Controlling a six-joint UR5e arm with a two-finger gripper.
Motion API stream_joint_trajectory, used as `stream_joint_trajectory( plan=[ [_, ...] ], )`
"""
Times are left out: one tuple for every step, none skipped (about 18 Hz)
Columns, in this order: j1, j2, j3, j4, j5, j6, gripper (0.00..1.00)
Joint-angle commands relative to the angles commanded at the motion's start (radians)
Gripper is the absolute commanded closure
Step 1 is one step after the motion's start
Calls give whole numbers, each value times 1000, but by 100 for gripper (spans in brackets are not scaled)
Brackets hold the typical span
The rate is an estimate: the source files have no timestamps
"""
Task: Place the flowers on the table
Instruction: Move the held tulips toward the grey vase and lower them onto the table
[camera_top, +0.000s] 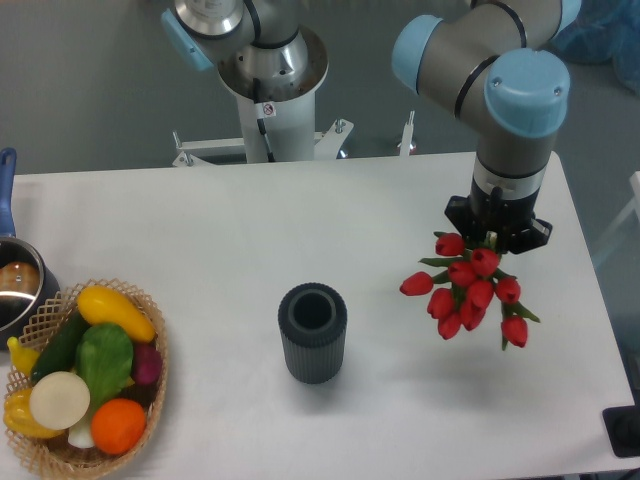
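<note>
The flowers (468, 289) are a bunch of red tulip buds with green leaves, hanging at the right side over the white table (220, 230). My gripper (496, 238) sits directly above them, seen from above, and is shut on the flowers' stems. The stems themselves are hidden under the gripper body. The buds do not touch the tabletop. The dark grey ribbed vase (312, 332) stands upright and empty at the middle front, to the left of the flowers and apart from them.
A wicker basket (140, 410) of vegetables and fruit sits at the front left. A metal pot (18, 290) with a blue handle is at the left edge. The arm's white base (270, 100) stands behind the table. The table's right edge is close to the flowers.
</note>
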Motion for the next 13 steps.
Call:
stream_joint_trajectory(
  plan=[
    [0,0,-15,3,-2,2,95],
    [0,0,-25,3,-2,2,95],
    [-2,0,-28,-3,0,2,95],
    [-3,0,-44,-9,0,2,95],
    [-3,5,-72,0,3,3,95],
    [-3,6,-92,3,2,3,95],
    [-3,14,-106,0,0,3,93],
    [-8,20,-118,-2,-2,3,92],
    [-12,23,-132,1,0,3,90],
    [-14,22,-140,5,-2,3,89],
    [-15,22,-143,5,-2,3,87],
    [-15,18,-143,3,-3,0,82],
    [-21,12,-138,8,-3,-5,76]
  ],
)
